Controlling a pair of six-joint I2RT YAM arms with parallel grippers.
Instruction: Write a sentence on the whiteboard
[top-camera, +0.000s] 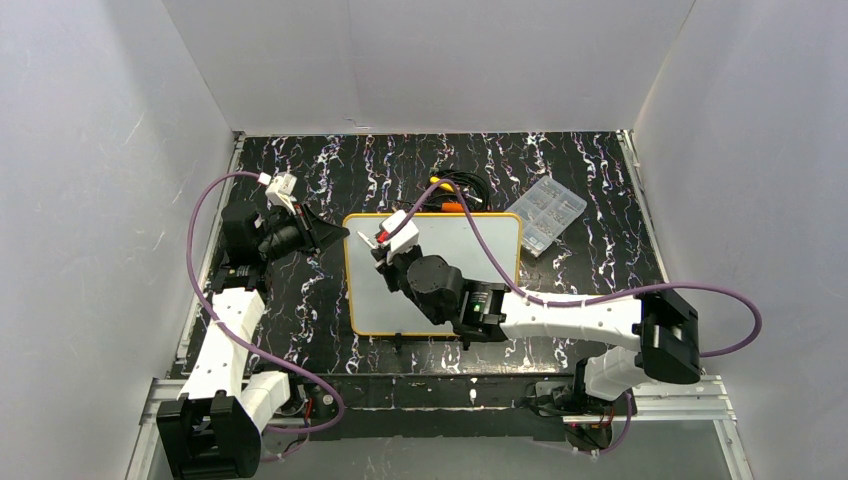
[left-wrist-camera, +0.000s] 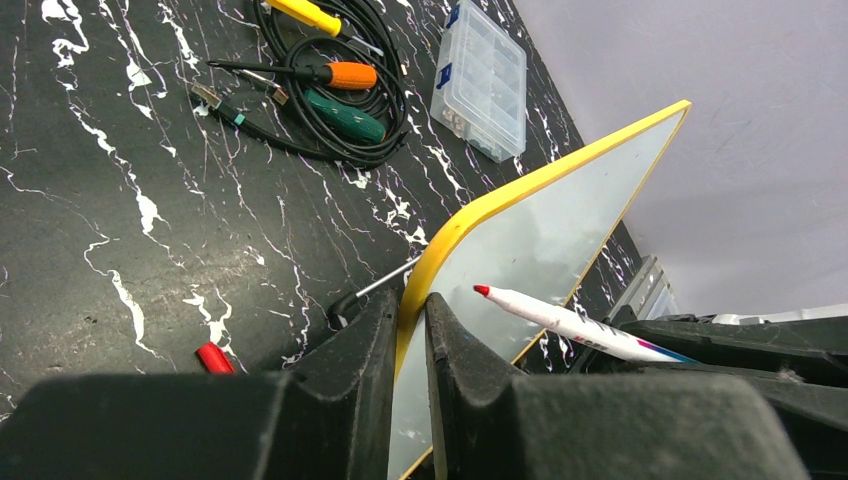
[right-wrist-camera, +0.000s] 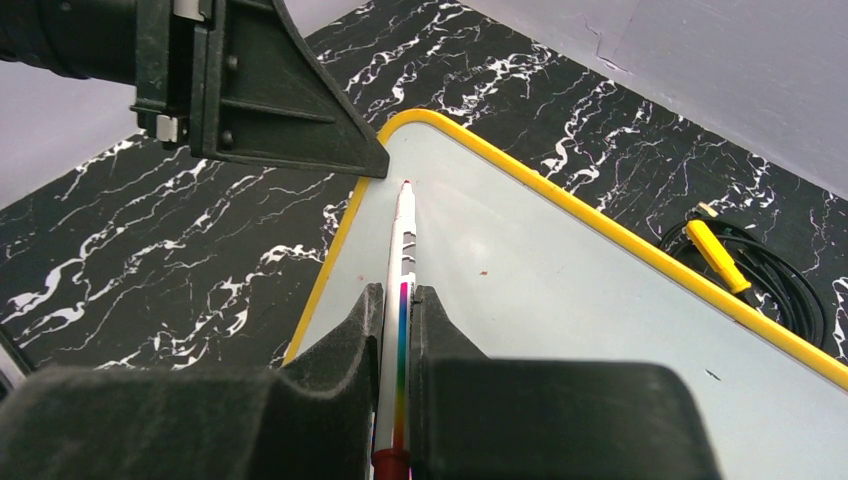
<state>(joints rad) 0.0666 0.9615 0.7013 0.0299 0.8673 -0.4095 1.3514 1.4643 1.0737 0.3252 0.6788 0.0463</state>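
The whiteboard (top-camera: 370, 300) stands at a slant in the middle of the black marbled table (top-camera: 590, 260), its yellow rim all round and a small red speck (right-wrist-camera: 483, 270) on its glossy face. At its far-left corner the left gripper (left-wrist-camera: 412, 300) is clamped on the rim, one finger on each side of the edge. The right gripper (right-wrist-camera: 398, 295) is over the board, pinched tight on a white marker (right-wrist-camera: 404, 235), whose red tip points at that same corner, just beside the left fingers (whether it touches the surface I cannot tell). A red cap (left-wrist-camera: 213, 357) lies on the table near the left gripper. A clear plastic box (left-wrist-camera: 481, 77) and an orange-handled screwdriver (left-wrist-camera: 345, 74) lie beyond the far edge.
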